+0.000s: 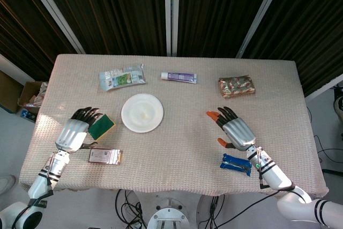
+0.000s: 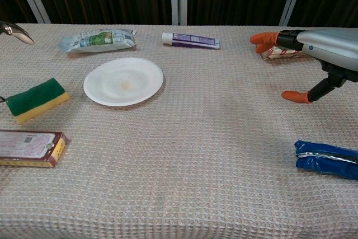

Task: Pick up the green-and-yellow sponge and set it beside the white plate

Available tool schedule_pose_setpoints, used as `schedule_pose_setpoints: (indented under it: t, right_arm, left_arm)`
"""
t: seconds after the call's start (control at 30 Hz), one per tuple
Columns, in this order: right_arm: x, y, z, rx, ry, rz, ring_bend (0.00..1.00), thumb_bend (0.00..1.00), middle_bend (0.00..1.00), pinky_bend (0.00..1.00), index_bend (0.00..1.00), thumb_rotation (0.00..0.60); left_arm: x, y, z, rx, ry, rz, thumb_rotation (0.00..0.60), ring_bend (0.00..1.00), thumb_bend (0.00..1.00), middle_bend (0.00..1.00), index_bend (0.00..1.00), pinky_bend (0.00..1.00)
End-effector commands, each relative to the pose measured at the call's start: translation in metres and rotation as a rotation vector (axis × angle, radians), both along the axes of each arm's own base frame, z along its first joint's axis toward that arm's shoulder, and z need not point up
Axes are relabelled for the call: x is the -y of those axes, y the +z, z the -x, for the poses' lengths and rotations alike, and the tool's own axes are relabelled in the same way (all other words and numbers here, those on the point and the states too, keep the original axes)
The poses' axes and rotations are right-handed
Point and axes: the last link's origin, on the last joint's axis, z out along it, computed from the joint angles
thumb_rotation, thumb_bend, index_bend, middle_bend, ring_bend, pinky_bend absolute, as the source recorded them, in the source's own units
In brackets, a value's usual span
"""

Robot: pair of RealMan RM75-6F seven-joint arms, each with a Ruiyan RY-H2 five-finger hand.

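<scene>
The green-and-yellow sponge (image 1: 102, 126) (image 2: 36, 100) is just left of the white plate (image 1: 142, 112) (image 2: 123, 80), green side up and turned at an angle. My left hand (image 1: 75, 131) is over the sponge's left end and hovers open there, holding nothing, fingers stretched forward. The chest view shows only a metal edge of the left hand (image 2: 14, 31) at the frame's left border. My right hand (image 1: 234, 128) (image 2: 313, 54) hovers open over the right side of the table, its orange fingertips spread, holding nothing.
A flat brown box (image 1: 105, 156) (image 2: 31, 148) lies near the front edge below the sponge. A blue packet (image 1: 236, 163) (image 2: 327, 159) sits at front right. Along the back lie a wipes pack (image 1: 122, 77), a toothpaste tube (image 1: 179, 77) and a patterned packet (image 1: 236, 86).
</scene>
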Motion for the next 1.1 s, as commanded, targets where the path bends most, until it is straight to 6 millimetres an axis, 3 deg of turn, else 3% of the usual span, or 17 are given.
schedule_pose_setpoints:
  t: [0.03,0.33,0.5,0.8,0.93,1.1]
  right_arm:
    - [-0.001,0.002,0.003,0.0,-0.008,0.006,0.0,0.23,0.13,0.0,0.0,0.6]
    - [-0.005,0.009,0.009,0.006,-0.015,0.025,0.0,0.23,0.13,0.0,0.0,0.6]
    - [-0.006,0.028,0.009,0.0,0.003,0.075,0.0,0.23,0.13,0.0,0.0,0.6]
    - [-0.014,0.062,0.009,-0.028,0.023,0.148,0.0,0.23,0.13,0.0,0.0,0.6]
    - [-0.018,0.067,0.012,-0.019,0.012,0.159,0.0,0.23,0.13,0.0,0.0,0.6]
    - [-0.021,0.068,0.016,-0.019,0.001,0.157,0.0,0.23,0.13,0.0,0.0,0.6]
  left_arm:
    - [-0.001,-0.001,0.001,0.0,0.006,0.001,0.6,0.11,0.01,0.13,0.2,0.16]
    - [0.002,-0.004,0.002,-0.013,0.016,0.015,0.6,0.11,0.01,0.13,0.2,0.16]
    - [-0.005,-0.009,-0.008,-0.003,0.01,0.049,0.6,0.11,0.01,0.13,0.2,0.16]
    - [-0.042,-0.055,-0.04,-0.004,0.038,0.124,0.6,0.11,0.01,0.11,0.16,0.16]
    - [-0.05,-0.075,-0.042,-0.032,0.081,0.127,0.6,0.11,0.01,0.09,0.15,0.15]
    - [-0.053,-0.085,-0.035,-0.073,0.175,0.101,0.6,0.11,0.01,0.08,0.12,0.15]
